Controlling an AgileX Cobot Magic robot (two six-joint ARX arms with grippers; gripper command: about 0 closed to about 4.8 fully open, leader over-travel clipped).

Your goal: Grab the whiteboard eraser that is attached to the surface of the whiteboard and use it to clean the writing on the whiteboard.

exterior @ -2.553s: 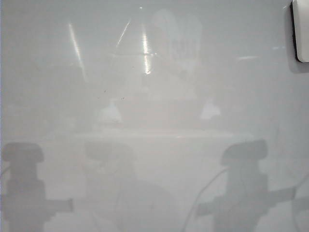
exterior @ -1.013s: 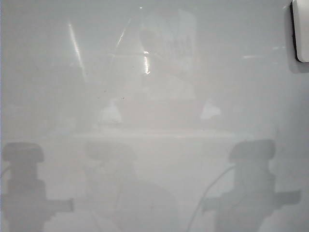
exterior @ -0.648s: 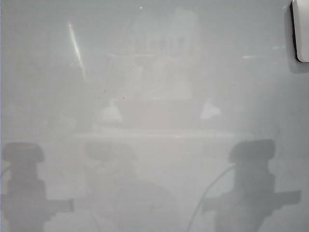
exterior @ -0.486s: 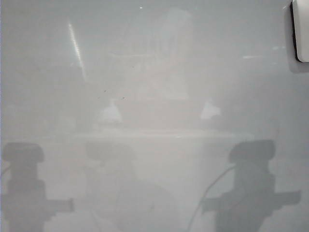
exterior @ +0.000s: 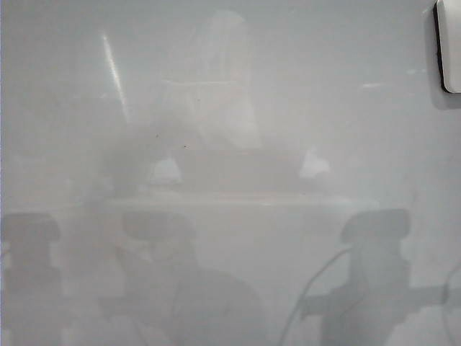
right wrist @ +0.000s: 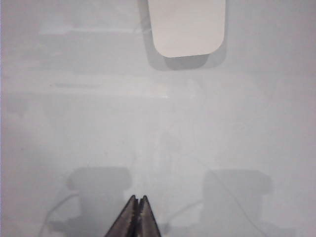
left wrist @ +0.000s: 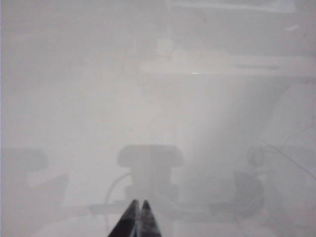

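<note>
The whiteboard [exterior: 346, 130] fills every view, glossy pale grey with faint reflections. The whiteboard eraser [exterior: 451, 45], a white rounded block with a black edge, sits on the board at the exterior view's top right corner, partly cut off. In the right wrist view the eraser [right wrist: 187, 27] lies straight ahead of my right gripper [right wrist: 137, 198], well apart from it. The right gripper is shut and empty. My left gripper [left wrist: 138, 202] is also shut and empty over bare board [left wrist: 74, 98]. No writing shows. Neither gripper itself appears in the exterior view, only their shadows.
Dark arm shadows fall on the board's lower left [exterior: 29, 274] and lower right [exterior: 374, 274]. A few tiny dark specks [exterior: 185, 146] dot the board near its middle. Blurred reflections of a room lie across the centre.
The lower-left arm shadow has grown fainter and shifted slightly to the left. The bright reflections near the board's top middle have faded and shifted. The right shadow and the eraser have stayed put.
</note>
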